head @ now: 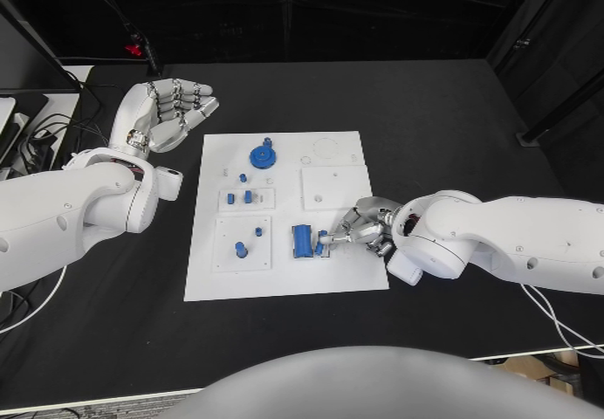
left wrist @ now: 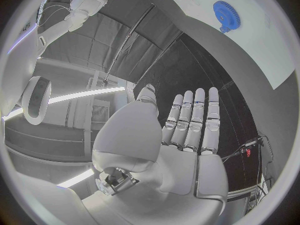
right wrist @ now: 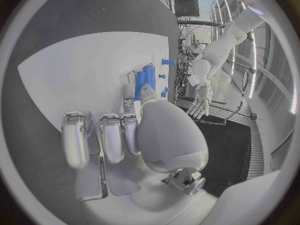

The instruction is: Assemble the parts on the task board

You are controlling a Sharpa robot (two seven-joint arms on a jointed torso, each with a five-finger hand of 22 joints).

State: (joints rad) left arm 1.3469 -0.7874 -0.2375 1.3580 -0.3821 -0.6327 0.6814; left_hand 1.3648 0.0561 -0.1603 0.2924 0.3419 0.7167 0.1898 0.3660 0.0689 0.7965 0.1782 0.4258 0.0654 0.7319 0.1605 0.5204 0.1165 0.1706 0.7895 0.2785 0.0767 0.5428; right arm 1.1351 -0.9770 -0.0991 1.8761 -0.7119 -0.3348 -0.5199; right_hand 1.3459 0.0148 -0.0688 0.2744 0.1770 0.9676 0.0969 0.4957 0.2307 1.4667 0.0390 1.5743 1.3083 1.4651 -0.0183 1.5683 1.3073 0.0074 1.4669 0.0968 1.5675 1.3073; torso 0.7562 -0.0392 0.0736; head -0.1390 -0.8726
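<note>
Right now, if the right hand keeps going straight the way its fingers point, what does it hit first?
The right hand points across the white board at the upright blue block, apparently already touching it. That block comes first, though contact is hard to judge.

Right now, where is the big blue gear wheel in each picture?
Head view: the blue gear sits near the far edge of the white task board, close to the left hand.
Left wrist view: the gear lies on the board beyond the open hand.
Right wrist view: I cannot make out the gear.
Shared landmark: the white task board.
</note>
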